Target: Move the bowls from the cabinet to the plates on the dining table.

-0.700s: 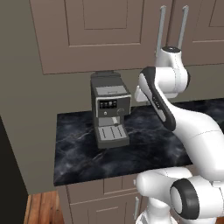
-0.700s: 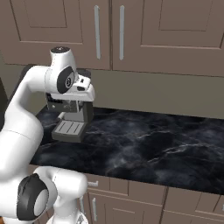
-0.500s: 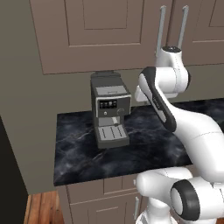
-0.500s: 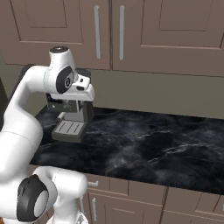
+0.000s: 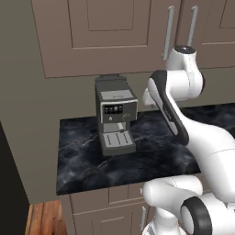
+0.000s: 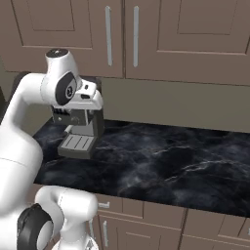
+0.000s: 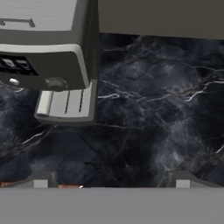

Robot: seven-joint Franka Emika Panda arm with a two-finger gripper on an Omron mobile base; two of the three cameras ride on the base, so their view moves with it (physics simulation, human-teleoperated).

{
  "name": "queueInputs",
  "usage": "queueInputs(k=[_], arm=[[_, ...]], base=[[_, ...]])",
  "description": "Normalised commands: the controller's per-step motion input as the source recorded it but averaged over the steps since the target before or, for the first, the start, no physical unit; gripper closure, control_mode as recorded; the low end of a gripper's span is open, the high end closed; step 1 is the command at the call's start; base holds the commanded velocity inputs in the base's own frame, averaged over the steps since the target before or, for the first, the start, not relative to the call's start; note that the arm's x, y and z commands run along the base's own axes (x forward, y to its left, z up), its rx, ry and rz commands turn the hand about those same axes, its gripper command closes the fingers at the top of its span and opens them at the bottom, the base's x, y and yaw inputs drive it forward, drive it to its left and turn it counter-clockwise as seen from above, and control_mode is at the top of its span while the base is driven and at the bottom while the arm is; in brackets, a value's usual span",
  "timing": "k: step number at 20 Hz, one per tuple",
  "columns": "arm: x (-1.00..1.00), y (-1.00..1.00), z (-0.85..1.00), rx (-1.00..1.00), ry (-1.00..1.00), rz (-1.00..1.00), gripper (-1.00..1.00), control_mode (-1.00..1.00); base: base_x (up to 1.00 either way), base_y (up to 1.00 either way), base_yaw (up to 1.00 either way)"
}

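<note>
The cabinet (image 5: 114, 36) hangs above the counter with its taupe panelled doors closed; two long silver handles (image 6: 108, 35) run side by side on it. The bowls are hidden behind those doors. The plates and the dining table are out of view. My gripper (image 7: 111, 183) is open, its two fingertips (image 7: 40, 183) far apart, nothing between them. It looks down on the black marble counter (image 7: 153, 109), just right of a coffee machine (image 7: 43, 52). The arm's wrist (image 6: 88, 97) hovers in front of that machine, below the cabinet doors.
The grey and black coffee machine (image 5: 114, 114) stands at the back left of the marble counter (image 6: 171, 161). Lower drawer fronts (image 6: 146, 215) run under the counter edge. A wall (image 5: 27, 114) closes off the left side, with wooden floor (image 5: 43, 218) below.
The arm has shifted only slightly. The cabinet doors stay closed and the coffee machine has not moved.
</note>
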Motion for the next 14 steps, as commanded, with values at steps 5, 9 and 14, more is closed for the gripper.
queueInputs(k=[5,9,14], arm=[[-0.14,0.00,0.25,0.00,-0.08,0.00,-1.00,-1.00],[-0.10,0.00,0.32,0.00,-0.06,0.00,-1.00,-1.00],[-0.07,0.00,0.31,0.00,-0.04,0.00,-1.00,-1.00]], base=[[0.00,0.00,0.00],[0.00,0.00,0.00],[0.00,0.00,0.00]])
